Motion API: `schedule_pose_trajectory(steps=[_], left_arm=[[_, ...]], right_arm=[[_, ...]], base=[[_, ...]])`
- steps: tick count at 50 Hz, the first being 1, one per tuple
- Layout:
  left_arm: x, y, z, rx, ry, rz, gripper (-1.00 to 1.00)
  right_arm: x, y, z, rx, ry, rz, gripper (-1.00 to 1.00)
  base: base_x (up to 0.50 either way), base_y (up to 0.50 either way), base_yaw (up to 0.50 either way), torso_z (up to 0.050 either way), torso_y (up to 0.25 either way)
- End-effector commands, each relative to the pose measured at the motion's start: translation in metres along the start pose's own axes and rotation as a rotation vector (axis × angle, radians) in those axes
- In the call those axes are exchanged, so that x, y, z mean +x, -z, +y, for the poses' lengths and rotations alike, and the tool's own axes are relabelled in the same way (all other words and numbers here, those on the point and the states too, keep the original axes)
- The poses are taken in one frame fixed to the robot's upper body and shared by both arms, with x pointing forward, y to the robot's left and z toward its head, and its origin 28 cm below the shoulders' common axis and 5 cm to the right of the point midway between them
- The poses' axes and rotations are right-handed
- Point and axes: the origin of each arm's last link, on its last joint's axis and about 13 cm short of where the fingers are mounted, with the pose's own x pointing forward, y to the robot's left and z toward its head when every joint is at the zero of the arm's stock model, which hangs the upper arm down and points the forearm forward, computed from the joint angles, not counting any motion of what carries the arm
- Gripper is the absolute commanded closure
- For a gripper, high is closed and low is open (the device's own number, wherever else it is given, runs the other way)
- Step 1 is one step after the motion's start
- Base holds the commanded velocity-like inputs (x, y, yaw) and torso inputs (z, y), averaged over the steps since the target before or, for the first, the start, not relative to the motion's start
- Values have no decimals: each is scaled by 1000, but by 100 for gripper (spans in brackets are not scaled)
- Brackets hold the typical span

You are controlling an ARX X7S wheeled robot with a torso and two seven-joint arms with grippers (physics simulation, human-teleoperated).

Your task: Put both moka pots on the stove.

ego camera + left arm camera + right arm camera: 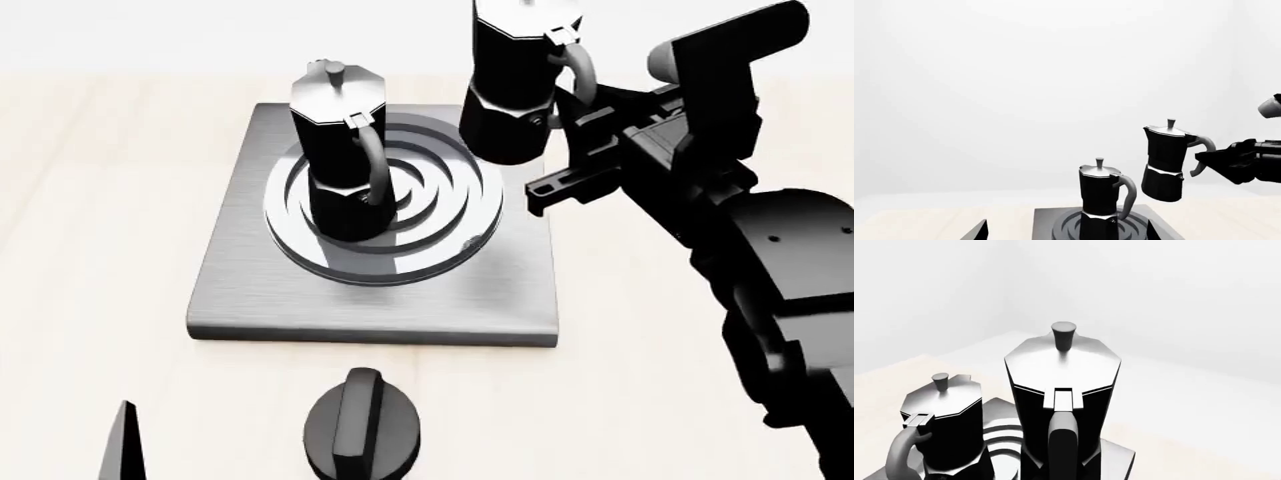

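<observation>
One moka pot (340,150) stands upright on the ring burner of the grey stove (240,290). The second moka pot (514,90) hangs in the air over the stove's far right corner. My right gripper (577,105) is shut on its curved handle. In the left wrist view this lifted pot (1165,165) floats well above stove level, to the side of the standing pot (1099,197). My left gripper (1067,229) is open and holds nothing; it is low at the stove's near side, facing the standing pot. The right wrist view shows the held pot (1062,400) close up, with the other pot (944,425) beside it.
A squat black round knob (360,425) sits on the pale wooden tabletop (94,200) in front of the stove. One left finger (123,445) shows at the lower left. My black right arm (774,270) fills the right side.
</observation>
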Motion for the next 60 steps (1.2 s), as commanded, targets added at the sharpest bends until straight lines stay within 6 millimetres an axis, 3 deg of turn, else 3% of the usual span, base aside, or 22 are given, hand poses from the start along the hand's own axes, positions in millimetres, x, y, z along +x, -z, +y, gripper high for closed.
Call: schedule_pose_trajectory(steps=[1,26,60], left_arm=[[0,0,0,0,-1,-1,-100],[0,2,2,-1,-5,6,-100],[1,3,2,-7,-10,7,-100]], right_arm=[[13,2,6,19,-13,-41,100],[28,16,20,-10,-66,14,100],[31,36,27,-22,-71,50,100]], base=[[0,0,0,0,0],[0,0,0,1,1],[0,0,0,0,1]])
